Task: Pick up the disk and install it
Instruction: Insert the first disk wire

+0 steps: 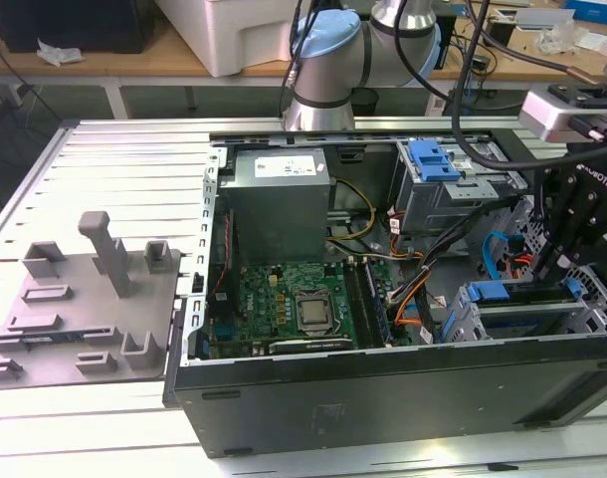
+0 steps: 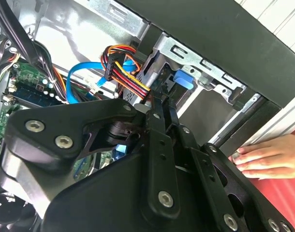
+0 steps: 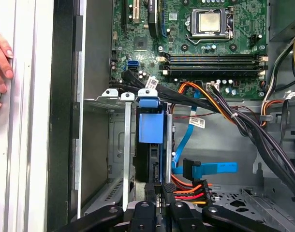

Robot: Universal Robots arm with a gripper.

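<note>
**Open computer case (image 1: 383, 398), drive-bay corner.** My own black linkage covers much of the second wrist view. There the disk shows as no more than a blue tab (image 2: 184, 79) beyond my fingers (image 2: 154, 113). In the first wrist view, the disk (image 3: 147, 150) is seen edge-on. It stands upright in a slot of the metal drive cage (image 3: 116, 96), with its blue bracket towards the motherboard (image 3: 210, 48). Its label faces are hidden.

My gripper (image 3: 161, 187) sits at the disk's near end, beside red and orange cables (image 3: 188, 188). The fingers are drawn together. I cannot tell whether their tips touch the disk.

In the exterior view, my arm reaches down into the case at that view's right, and my gripper (image 1: 552, 261) is partly cut off by the frame. A person's hand (image 3: 0, 58) rests outside the case wall.
</note>
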